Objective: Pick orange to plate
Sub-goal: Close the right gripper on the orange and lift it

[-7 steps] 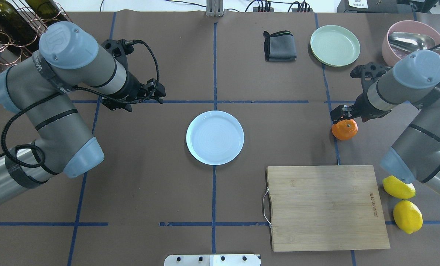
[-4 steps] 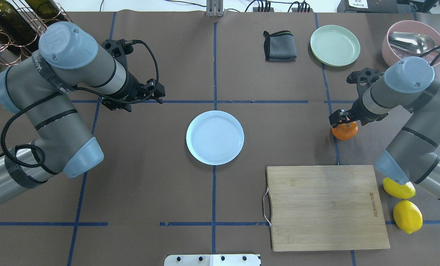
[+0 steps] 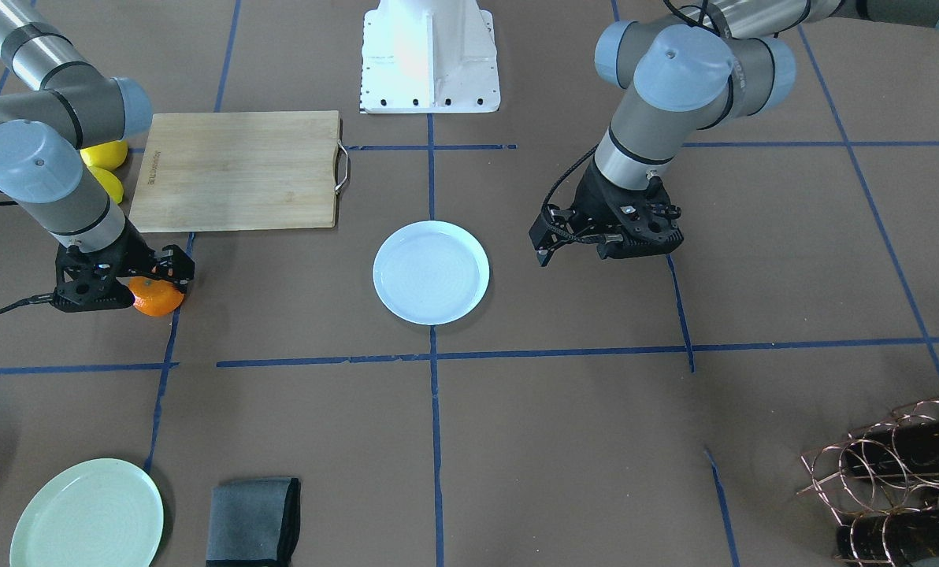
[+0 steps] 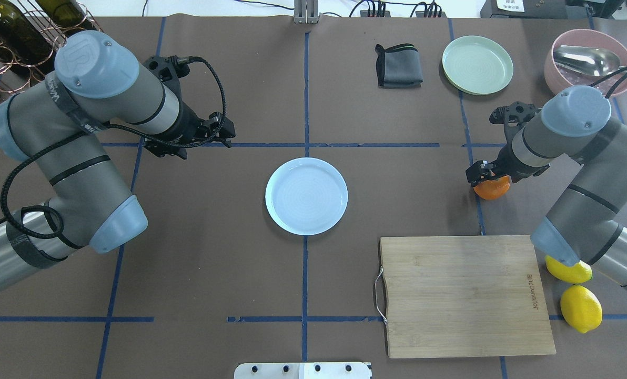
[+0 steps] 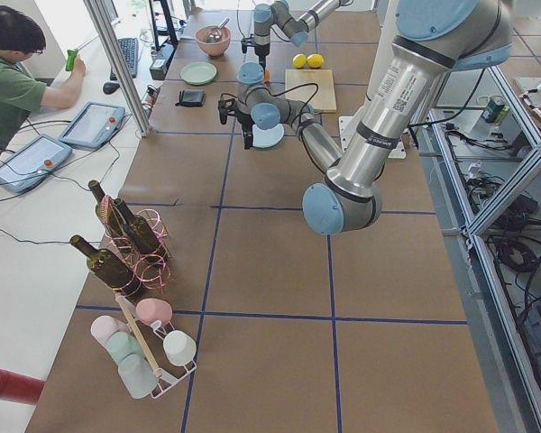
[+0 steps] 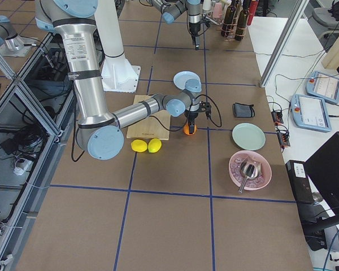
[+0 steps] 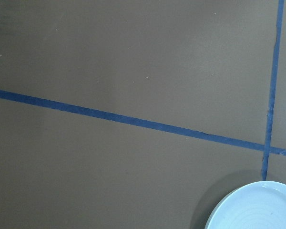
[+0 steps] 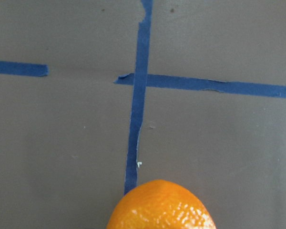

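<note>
Right gripper (image 4: pixel 484 176) sits atop the small bright-orange mandarin (image 4: pixel 495 189), well apart from the round bluish-white glossy plate (image 4: pixel 306 196). Its jaws are wide open, as are those of the left gripper (image 4: pixel 227 133).

Brown table (image 4: pixel 213 263), plate (image 4: pixel 306 196), orange (image 4: pixel 493 189), 2 lemons (image 4: pixel 580 308)

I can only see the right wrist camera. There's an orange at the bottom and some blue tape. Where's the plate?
Observer: The plate sits empty, well to the robot's left of the orange.
Kid: Is the gripper grabbing the orange?
Observer: The right gripper is down over it, and the orange rests on the table. The gripper hasn't closed.
Kid: What's the other arm doing?
Observer: The left gripper hovers on the plate's far side from the orange, not touching the plate.
</note>
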Robot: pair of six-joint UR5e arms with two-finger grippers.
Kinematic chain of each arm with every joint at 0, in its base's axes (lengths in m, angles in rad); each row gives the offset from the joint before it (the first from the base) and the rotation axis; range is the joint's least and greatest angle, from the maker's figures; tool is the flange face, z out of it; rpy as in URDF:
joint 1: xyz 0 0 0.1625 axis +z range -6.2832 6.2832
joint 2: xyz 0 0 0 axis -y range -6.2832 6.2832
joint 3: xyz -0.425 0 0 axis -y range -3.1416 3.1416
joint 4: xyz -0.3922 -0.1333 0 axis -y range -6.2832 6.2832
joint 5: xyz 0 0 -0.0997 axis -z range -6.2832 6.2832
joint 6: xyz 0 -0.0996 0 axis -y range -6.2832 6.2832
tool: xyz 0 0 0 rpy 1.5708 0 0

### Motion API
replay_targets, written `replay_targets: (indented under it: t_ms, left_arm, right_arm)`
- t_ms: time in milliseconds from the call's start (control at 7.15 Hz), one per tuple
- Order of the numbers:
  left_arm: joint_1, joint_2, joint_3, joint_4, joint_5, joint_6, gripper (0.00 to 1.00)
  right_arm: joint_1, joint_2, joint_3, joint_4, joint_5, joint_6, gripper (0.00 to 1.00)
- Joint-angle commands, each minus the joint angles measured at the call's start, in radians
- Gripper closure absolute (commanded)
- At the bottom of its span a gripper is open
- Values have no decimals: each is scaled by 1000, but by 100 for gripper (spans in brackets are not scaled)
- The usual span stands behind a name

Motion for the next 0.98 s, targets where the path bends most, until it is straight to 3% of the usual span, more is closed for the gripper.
replay_targets:
  t_ms: [0, 140, 280, 559, 839]
  left_arm:
    - [-1, 0, -3, 0, 0, 0, 0]
    - [-1, 0, -7, 0, 0, -2, 0]
    - [1, 0, -7, 0, -2, -2, 0]
    - [1, 0, -6, 0, -2, -2, 0]
    - [-1, 3, -6, 0, 0, 0, 0]
  right_arm:
    - [-4, 1, 0, 1, 0, 0, 0]
    - [-5, 1, 0, 1, 0, -3, 10]
    - [-4, -2, 1, 1, 0, -4, 30]
    - [-1, -9, 29, 1, 2, -7, 94]
    - [8, 0, 128, -16, 9, 16, 100]
